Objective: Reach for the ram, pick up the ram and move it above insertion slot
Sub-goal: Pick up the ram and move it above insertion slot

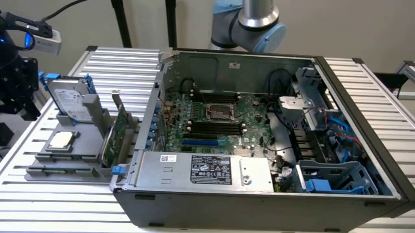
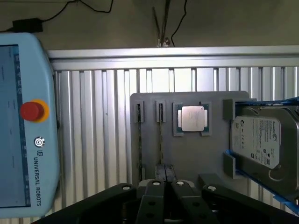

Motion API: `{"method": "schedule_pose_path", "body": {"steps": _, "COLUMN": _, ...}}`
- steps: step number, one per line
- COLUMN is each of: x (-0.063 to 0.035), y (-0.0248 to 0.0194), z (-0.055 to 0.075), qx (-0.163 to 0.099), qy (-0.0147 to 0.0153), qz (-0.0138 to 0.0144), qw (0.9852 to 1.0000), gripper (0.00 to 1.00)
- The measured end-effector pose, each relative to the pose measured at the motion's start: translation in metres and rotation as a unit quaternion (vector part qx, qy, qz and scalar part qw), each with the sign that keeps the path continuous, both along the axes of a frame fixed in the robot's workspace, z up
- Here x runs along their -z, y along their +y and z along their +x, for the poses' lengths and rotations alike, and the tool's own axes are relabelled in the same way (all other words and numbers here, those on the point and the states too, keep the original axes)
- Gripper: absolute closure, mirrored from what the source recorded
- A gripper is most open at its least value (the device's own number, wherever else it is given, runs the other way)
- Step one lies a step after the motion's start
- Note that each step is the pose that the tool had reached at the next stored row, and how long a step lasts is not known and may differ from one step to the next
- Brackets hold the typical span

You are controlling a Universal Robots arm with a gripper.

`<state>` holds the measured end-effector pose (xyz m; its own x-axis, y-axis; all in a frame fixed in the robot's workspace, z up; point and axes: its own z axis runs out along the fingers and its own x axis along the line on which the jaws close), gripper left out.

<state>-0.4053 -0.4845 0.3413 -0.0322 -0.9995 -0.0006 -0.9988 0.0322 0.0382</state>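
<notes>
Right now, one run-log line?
stage: reach | gripper: over gray fixture, lined up with ram | ram: on edge in fixture, unheld

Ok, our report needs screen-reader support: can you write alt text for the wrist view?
The gripper hangs over a grey fixture plate that carries a processor chip and a hard drive, on a slatted table. A teach pendant with a red button lies beside the plate.

HDD (image 2: pixel 264 140), CPU (image 2: pixel 192 118) on grey tray (image 2: pixel 187 154); pendant (image 2: pixel 23 121) nearby.
</notes>
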Motion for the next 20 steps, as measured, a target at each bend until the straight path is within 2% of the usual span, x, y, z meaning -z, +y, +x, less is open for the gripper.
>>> {"method": "schedule_pose_path", "body": {"steps": 1, "x": 0.0000, "y": 0.0000, "z": 0.000, "qx": 0.000, "qy": 0.0000, "qz": 0.0000, "qw": 1.0000, "gripper": 0.76}}
{"method": "schedule_pose_path", "body": {"steps": 2, "x": 0.0000, "y": 0.0000, "z": 0.000, "qx": 0.000, "qy": 0.0000, "qz": 0.0000, "qw": 1.0000, "gripper": 0.76}}
{"method": "schedule_pose_path", "body": {"steps": 3, "x": 0.0001, "y": 0.0000, "z": 0.000, "qx": 0.000, "qy": 0.0000, "qz": 0.0000, "qw": 1.0000, "gripper": 0.70}}
{"method": "schedule_pose_path", "body": {"steps": 6, "x": 0.0019, "y": 0.0000, "z": 0.000, "qx": 0.000, "qy": -0.0001, "qz": 0.0000, "qw": 1.0000, "gripper": 0.64}}
{"method": "schedule_pose_path", "body": {"steps": 7, "x": 0.0033, "y": -0.0001, "z": 0.000, "qx": 0.000, "qy": 0.0000, "qz": -0.0001, "qw": 1.0000, "gripper": 0.58}}
{"method": "schedule_pose_path", "body": {"steps": 20, "x": 0.0270, "y": -0.0042, "z": 0.000, "qx": 0.000, "qy": 0.0000, "qz": 0.0000, "qw": 1.0000, "gripper": 0.58}}
